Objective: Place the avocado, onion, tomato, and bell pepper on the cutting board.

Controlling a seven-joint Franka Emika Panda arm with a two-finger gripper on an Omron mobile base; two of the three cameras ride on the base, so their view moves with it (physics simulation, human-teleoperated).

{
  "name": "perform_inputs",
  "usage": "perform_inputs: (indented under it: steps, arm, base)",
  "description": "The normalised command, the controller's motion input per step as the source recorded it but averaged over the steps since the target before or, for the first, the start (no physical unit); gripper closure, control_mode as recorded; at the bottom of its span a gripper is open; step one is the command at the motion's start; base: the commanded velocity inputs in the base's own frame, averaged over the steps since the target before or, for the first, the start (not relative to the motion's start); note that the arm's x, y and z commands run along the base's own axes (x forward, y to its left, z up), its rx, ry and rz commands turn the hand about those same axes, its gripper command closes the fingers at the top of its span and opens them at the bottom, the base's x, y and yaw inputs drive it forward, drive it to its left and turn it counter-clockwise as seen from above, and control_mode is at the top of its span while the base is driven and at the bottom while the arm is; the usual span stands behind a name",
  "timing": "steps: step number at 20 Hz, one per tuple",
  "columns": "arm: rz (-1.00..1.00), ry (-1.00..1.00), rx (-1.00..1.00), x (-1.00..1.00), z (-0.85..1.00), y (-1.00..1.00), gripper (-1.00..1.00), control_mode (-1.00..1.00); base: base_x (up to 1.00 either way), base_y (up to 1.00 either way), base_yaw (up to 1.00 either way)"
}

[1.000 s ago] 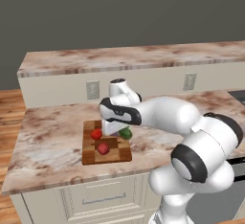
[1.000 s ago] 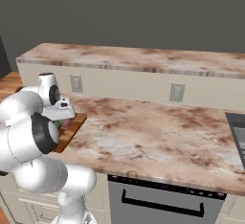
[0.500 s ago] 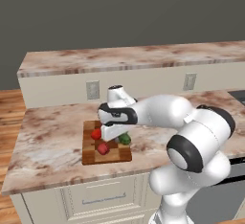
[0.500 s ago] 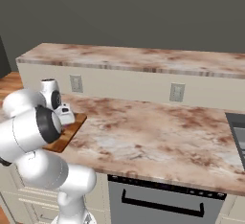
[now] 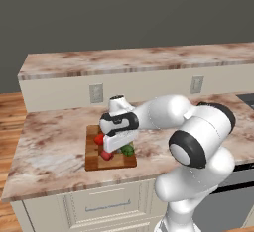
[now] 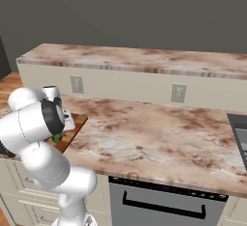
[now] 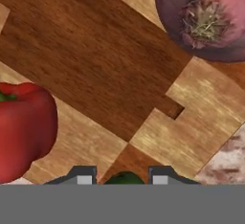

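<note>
The cutting board (image 5: 92, 162), in light and dark wood blocks, lies on the counter left of centre. My gripper (image 5: 124, 146) is low over its near right part, shut on the avocado (image 5: 128, 150). The avocado shows as a green sliver (image 7: 124, 179) between my fingertips in the hand view. On the board lie the bright tomato (image 5: 99, 139) and the bell pepper (image 5: 105, 155), which is large at the left of the hand view (image 7: 24, 127). The purple-pink onion (image 7: 206, 17) rests on the board too. In the right base view the avocado (image 6: 58, 137) peeks out under my arm.
Marble counter (image 5: 49, 146) stretches left of the board and far to the right (image 6: 159, 133). A raised ledge (image 5: 139, 60) with two wall outlets (image 5: 96, 92) runs behind it. A sink edge (image 6: 239, 133) sits at far right. The board lies close to the counter's front edge.
The hand has come down toward the board with the avocado in its jaws. The other vegetables have stayed in place.
</note>
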Motion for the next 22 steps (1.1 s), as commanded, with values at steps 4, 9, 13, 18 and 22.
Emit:
perform_inputs:
  steps: [4, 9, 13, 18, 22]
  arm:
    - [0.02, 0.04, 0.0, 0.0, -0.26, 0.18, 1.0, -1.0]
    - [0.01, 0.03, 0.0, 0.0, -0.23, 0.05, 1.0, -1.0]
    - [0.01, 0.01, 0.0, 0.0, -0.21, 0.04, -1.0, -1.0]
    - [0.0, 0.0, 0.0, -0.09, -0.09, 0.02, -1.0, -1.0]
    - [0.0, 0.0, 0.0, -0.2, 0.0, 0.0, -1.0, -1.0]
  base:
    - [0.0, 0.0, 0.0]
    - [0.0, 0.0, 0.0]
    - [0.0, 0.0, 0.0]
    - [0.0, 0.0, 0.0]
    - [0.0, 0.0, 0.0]
